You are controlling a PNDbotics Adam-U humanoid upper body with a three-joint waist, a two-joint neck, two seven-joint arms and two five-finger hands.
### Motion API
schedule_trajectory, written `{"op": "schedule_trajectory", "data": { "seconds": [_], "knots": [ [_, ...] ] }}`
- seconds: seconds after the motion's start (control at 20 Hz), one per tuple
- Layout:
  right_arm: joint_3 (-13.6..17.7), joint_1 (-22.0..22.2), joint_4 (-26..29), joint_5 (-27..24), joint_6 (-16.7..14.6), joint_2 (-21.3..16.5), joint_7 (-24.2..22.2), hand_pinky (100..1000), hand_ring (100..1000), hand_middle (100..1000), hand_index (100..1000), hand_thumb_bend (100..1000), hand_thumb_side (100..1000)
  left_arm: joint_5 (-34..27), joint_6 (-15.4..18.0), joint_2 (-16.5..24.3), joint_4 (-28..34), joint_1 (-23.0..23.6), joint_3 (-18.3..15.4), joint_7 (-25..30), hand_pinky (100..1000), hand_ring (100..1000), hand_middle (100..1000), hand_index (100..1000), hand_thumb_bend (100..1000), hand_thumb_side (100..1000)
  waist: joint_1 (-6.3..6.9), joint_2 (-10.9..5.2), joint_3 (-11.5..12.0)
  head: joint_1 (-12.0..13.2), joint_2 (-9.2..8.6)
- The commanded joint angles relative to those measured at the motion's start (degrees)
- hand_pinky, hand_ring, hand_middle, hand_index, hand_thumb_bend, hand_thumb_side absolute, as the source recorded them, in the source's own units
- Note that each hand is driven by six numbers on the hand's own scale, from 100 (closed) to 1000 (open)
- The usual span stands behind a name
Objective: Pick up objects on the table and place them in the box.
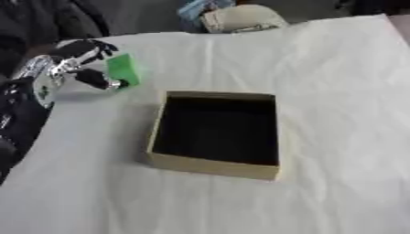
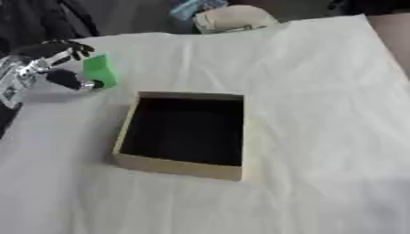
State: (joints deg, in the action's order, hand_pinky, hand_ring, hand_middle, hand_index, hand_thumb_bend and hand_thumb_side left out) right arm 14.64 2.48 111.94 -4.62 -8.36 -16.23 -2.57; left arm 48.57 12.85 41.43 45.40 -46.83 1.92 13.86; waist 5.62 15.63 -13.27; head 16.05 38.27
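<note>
The left hand (image 1: 80, 64) has its fingers and thumb open at a green block (image 1: 123, 69); the open cardboard box (image 1: 214, 133) sits to its right

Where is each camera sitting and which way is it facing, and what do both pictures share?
Left eye view: in the robot's head, looking down at the white table; the left hand shows at upper left, fingers and thumb open at a green block.
Right eye view: beside it in the head, same downward look, scene shifted slightly left; the same hand shows.
Shared: the open cardboard box, block and left hand. The right hand shows in neither.
</note>
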Motion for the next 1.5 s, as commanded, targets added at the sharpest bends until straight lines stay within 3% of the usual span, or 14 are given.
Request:
{"op": "schedule_trajectory", "data": {
  "seconds": [0.05, 0.1, 0.2, 0.35, 0.7, 0.9, 1.15, 1.5],
  "knots": [
    [0.1, -0.4, 0.8, -0.3, -0.2, -0.7, -0.2, 810, 879, 797, 892, 100, 671, 0.4, 0.0, 1.0, 0.0, -0.5, -0.2, -1.0, 795, 726, 720, 903, 330, 481, -0.19, -0.70, -0.2, 0.3, -0.19],
    [0.1, -0.4, 0.8, -0.3, -0.2, -0.7, -0.2, 810, 879, 798, 892, 100, 671, 0.3, 0.0, 0.9, 0.1, -0.4, -0.2, -1.5, 778, 675, 654, 866, 217, 422, -0.22, -0.68, -0.2, 0.3, -0.21],
    [0.1, -0.4, 0.8, -0.3, -0.2, -0.6, -0.2, 810, 879, 798, 892, 100, 670, -0.2, 0.0, 0.7, 0.5, -0.3, -0.1, -2.4, 751, 599, 562, 827, 105, 388, -0.27, -0.67, -0.3, 0.3, -0.23],
    [0.2, -0.4, 0.8, -0.3, -0.2, -0.6, -0.2, 810, 879, 798, 892, 100, 670, -2.7, 0.4, 1.1, 3.0, -0.1, 0.1, -3.4, 732, 545, 493, 802, 100, 373, -0.33, -0.77, -0.2, 0.2, -0.15],
    [0.2, -0.3, 0.7, -0.3, -0.2, -0.6, -0.1, 810, 879, 798, 892, 100, 669, -7.9, 0.0, 3.1, 10.1, 0.8, 0.9, -2.3, 730, 543, 489, 804, 100, 376, -0.39, -0.94, 0.2, 0.0, -0.07],
    [0.0, -0.3, 0.7, -0.5, -0.2, -0.9, -0.4, 810, 880, 798, 892, 100, 666, -10.8, 2.5, 1.5, 14.8, -2.5, 5.3, -2.4, 729, 545, 490, 815, 100, 419, -0.43, -1.52, 0.4, -0.1, -0.03],
    [-0.2, -0.4, 0.6, -0.6, -0.2, -0.9, -0.7, 811, 880, 798, 892, 100, 668, -15.1, 6.9, 0.1, 22.3, -3.9, 10.7, 1.6, 730, 553, 496, 816, 100, 431, -0.38, -1.66, -0.1, -0.2, -0.08],
    [-0.4, -0.4, 0.5, -0.6, -0.2, -0.9, -1.1, 810, 880, 798, 892, 100, 669, -17.4, 6.3, -1.2, 32.0, -3.0, 15.8, 8.6, 733, 565, 509, 822, 100, 455, -0.35, -1.53, -0.4, -0.3, -0.30]
  ]
}}
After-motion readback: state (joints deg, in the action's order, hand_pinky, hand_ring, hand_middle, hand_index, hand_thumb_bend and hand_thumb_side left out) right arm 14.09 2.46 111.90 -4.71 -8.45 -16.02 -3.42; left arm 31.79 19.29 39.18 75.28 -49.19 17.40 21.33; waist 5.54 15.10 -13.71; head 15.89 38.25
